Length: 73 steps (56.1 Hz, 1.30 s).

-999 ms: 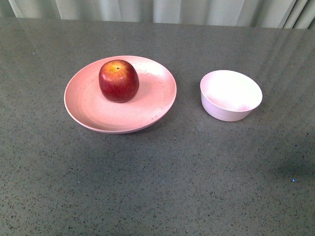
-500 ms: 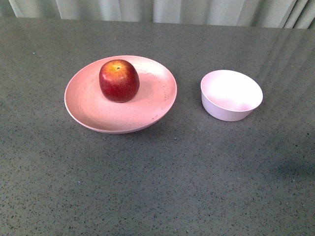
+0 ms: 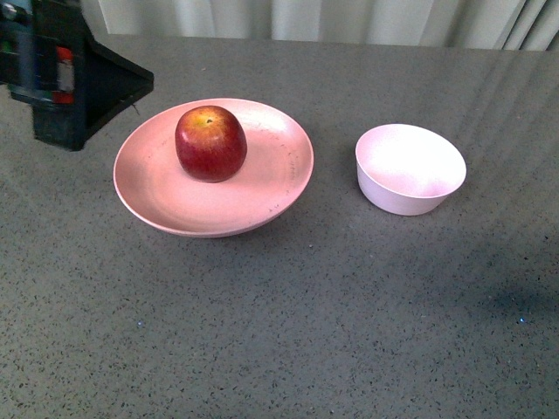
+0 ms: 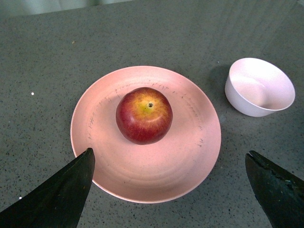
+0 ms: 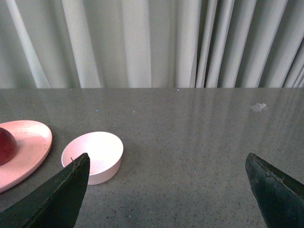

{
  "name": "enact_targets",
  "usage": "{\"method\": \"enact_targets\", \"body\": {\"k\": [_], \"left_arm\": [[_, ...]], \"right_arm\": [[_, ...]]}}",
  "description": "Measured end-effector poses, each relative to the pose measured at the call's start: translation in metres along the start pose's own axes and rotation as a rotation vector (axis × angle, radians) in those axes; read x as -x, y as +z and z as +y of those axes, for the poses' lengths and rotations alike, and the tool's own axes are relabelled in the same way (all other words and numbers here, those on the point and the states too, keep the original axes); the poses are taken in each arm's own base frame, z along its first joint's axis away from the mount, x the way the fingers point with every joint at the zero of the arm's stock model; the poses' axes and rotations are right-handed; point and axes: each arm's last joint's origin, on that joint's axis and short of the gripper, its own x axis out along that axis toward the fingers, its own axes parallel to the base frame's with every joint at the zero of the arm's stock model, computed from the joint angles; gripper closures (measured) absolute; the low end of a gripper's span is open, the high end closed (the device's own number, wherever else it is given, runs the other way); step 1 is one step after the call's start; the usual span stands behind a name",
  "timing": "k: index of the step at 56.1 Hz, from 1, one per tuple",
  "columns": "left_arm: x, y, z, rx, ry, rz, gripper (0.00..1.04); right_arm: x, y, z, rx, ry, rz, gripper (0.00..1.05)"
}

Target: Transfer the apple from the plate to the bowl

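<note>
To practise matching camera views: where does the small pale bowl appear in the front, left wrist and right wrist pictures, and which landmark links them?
Front view: the bowl stands right of the plate, apart from it.
Left wrist view: the bowl shows whole, beyond the plate's rim, a gap between.
Right wrist view: the bowl sits beside the plate's cut-off edge.
Shared landmark: the plate holding the apple.

grey speckled table (image 3: 306, 314) before pale pleated curtains (image 5: 156, 42).
</note>
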Motion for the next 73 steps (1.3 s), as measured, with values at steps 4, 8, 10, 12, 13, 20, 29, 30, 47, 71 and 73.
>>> {"method": "enact_targets", "body": {"k": [4, 8, 10, 12, 13, 20, 29, 30, 47, 71, 73], "left_arm": [[-0.01, -0.002, -0.001, 0.007, -0.007, 0.019, 0.09], [-0.022, -0.003, -0.003, 0.009, -0.009, 0.035, 0.09], [-0.027, -0.003, -0.005, 0.009, -0.013, 0.039, 0.09], [-0.033, -0.003, -0.006, 0.005, -0.01, 0.044, 0.09], [-0.035, -0.003, -0.007, 0.003, -0.008, 0.047, 0.09], [-0.051, -0.004, -0.008, -0.002, 0.007, 0.069, 0.09], [-0.07, -0.004, -0.003, 0.002, 0.033, 0.09, 0.09], [-0.073, -0.004, -0.002, 0.002, 0.036, 0.092, 0.09], [-0.101, 0.004, 0.006, 0.002, 0.07, 0.104, 0.09], [-0.131, 0.0, 0.009, -0.001, 0.09, 0.135, 0.09], [-0.133, -0.001, 0.009, -0.001, 0.092, 0.138, 0.09]], "right_arm": [[0.0, 0.0, 0.0, 0.0, 0.0, 0.0, 0.09], [0.0, 0.0, 0.0, 0.0, 0.0, 0.0, 0.09], [0.0, 0.0, 0.0, 0.0, 0.0, 0.0, 0.09], [0.0, 0.0, 0.0, 0.0, 0.0, 0.0, 0.09], [0.0, 0.0, 0.0, 0.0, 0.0, 0.0, 0.09], [0.0, 0.0, 0.0, 0.0, 0.0, 0.0, 0.09], [0.0, 0.0, 0.0, 0.0, 0.0, 0.0, 0.09], [0.0, 0.0, 0.0, 0.0, 0.0, 0.0, 0.09], [0.0, 0.0, 0.0, 0.0, 0.0, 0.0, 0.09], [0.0, 0.0, 0.0, 0.0, 0.0, 0.0, 0.09], [0.0, 0.0, 0.0, 0.0, 0.0, 0.0, 0.09]]}}
